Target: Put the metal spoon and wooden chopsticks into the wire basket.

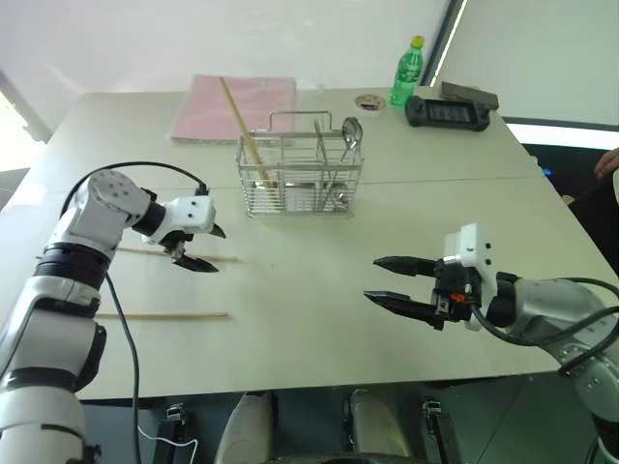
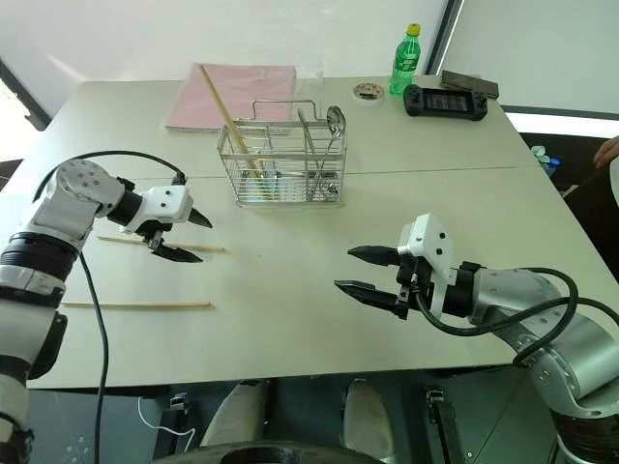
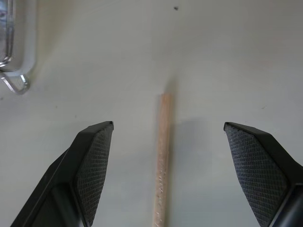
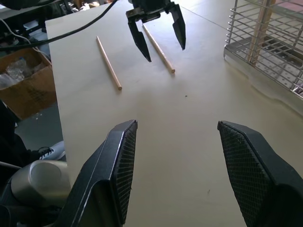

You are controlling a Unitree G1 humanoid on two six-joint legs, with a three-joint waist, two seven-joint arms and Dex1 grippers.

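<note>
The wire basket [image 1: 300, 184] stands at the table's middle back. The metal spoon [image 1: 350, 130] stands upright in its right part, and one of the wooden chopsticks [image 1: 242, 121] leans out of its left part. Two more chopsticks lie flat on the table at the left, one [image 1: 228, 258] farther back and one [image 1: 164, 315] nearer the front. My left gripper [image 1: 209, 249] hangs open and points down over the farther one, which runs between its fingers [image 3: 163, 156] near that stick's end. My right gripper [image 1: 372, 278] is open and empty above the table's front right.
A pink folder [image 1: 237, 106] lies behind the basket. At the back right are a green bottle [image 1: 408, 70], a tape roll [image 1: 369, 101] and a black controller [image 1: 448, 111]. A person's hand [image 1: 607, 162] shows at the right edge.
</note>
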